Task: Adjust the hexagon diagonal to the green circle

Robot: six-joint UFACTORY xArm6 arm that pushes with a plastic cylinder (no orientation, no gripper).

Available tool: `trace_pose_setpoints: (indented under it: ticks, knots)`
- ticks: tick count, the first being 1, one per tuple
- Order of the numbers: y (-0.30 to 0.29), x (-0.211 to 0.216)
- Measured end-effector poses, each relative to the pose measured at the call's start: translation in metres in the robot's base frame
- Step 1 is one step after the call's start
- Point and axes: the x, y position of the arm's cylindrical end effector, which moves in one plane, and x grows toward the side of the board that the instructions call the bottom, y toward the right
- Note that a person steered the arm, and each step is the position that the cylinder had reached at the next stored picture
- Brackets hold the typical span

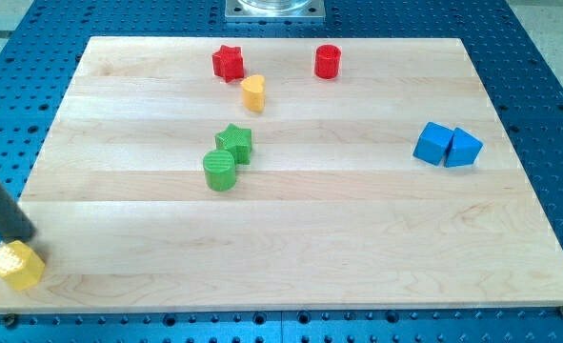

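Note:
The yellow hexagon (pixel 16 265) lies at the board's bottom left corner, near the edge. My tip (pixel 24 242) is the lower end of the dark rod that comes in from the view's left; it touches the hexagon's upper side. The green circle (pixel 220 170) stands left of the board's middle, far to the upper right of the hexagon. A green star (pixel 234 143) touches the circle's upper right.
A red star (pixel 228 62) and a yellow heart (pixel 252 92) sit near the top. A red cylinder (pixel 328 61) stands at top centre. Two blue blocks (pixel 447 146) touch each other at the right. The wooden board (pixel 357 238) rests on a blue perforated table.

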Motion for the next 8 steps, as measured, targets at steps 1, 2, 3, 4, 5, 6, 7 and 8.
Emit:
trace_pose_setpoints:
  ticks: [1, 2, 3, 4, 5, 6, 7, 8]
  knots:
    - [-0.006, -0.006]
    - [-0.006, 0.011]
    - [-0.005, 0.049]
    - [0.001, 0.077]
    - [0.036, 0.074]
    - [0.062, 0.076]
    - [0.091, 0.063]
    - [0.060, 0.078]
